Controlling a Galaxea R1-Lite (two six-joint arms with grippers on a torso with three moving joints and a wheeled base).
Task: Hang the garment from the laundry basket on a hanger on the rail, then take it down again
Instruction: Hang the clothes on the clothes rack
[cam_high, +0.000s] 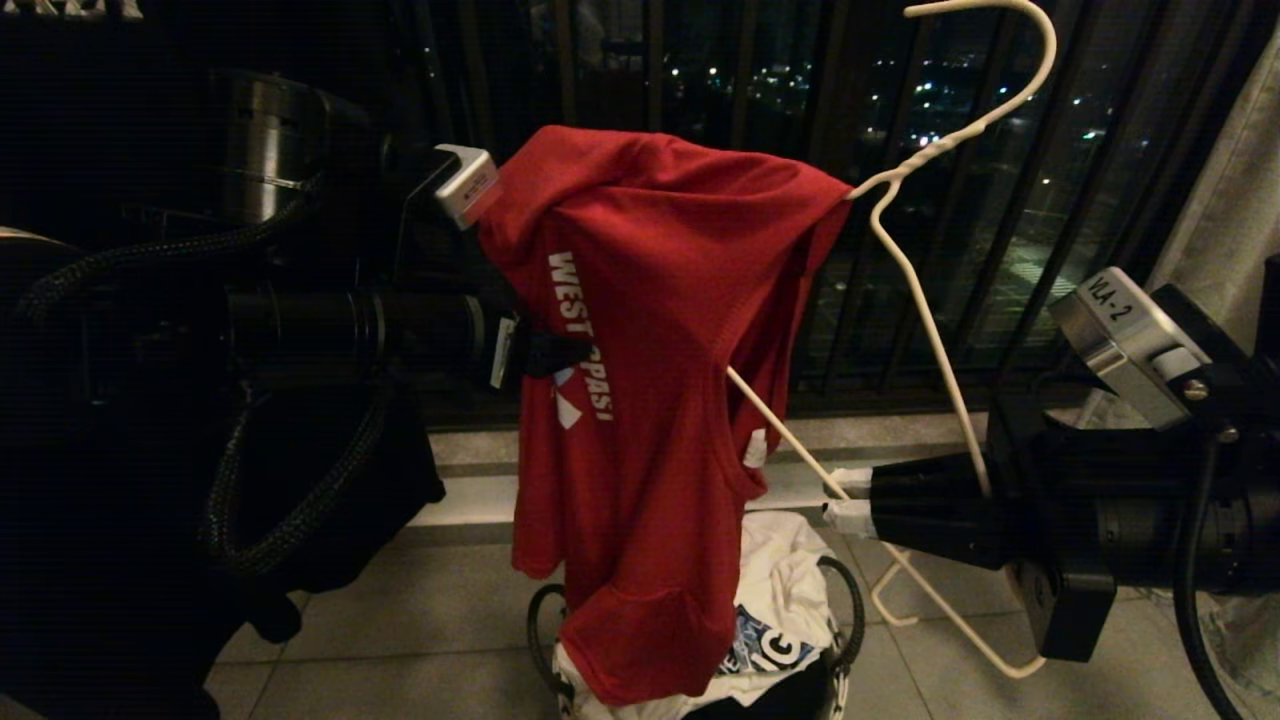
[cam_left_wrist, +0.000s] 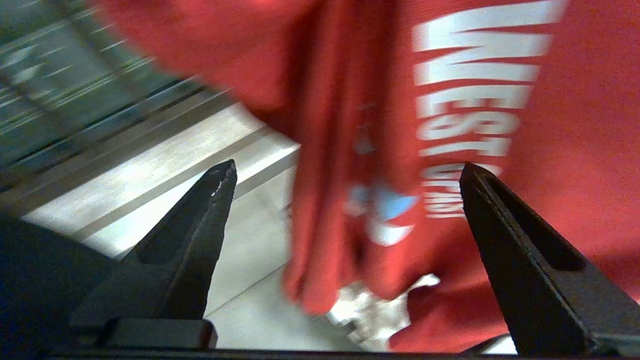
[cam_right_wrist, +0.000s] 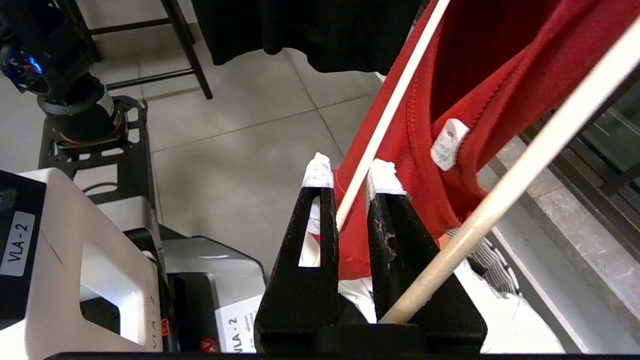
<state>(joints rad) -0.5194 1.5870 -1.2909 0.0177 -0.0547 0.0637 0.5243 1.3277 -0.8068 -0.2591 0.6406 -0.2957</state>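
Note:
The red garment (cam_high: 650, 330) with white lettering is draped over one shoulder of the white wire hanger (cam_high: 925, 300) and hangs down over the laundry basket (cam_high: 853, 612). My right gripper (cam_high: 845, 502) is shut on the hanger's lower wire (cam_right_wrist: 395, 100), its taped fingertips (cam_right_wrist: 382, 177) next to the red collar (cam_right_wrist: 425, 150). My left gripper (cam_high: 555, 355) is level at the chest lettering. Its jaws stand wide open (cam_left_wrist: 345, 172) with the garment (cam_left_wrist: 380, 150) just ahead and nothing gripped. The hanger's hook points up freely; the rail is out of view.
A white cloth (cam_high: 790, 565) fills the basket on the tiled floor. A dark balcony railing (cam_high: 1000, 200) runs behind, above a stone ledge (cam_high: 480, 480). A pale curtain (cam_high: 1235, 190) hangs at the right. A black garment (cam_right_wrist: 320, 30) and a stand's legs (cam_right_wrist: 185, 45) show beyond.

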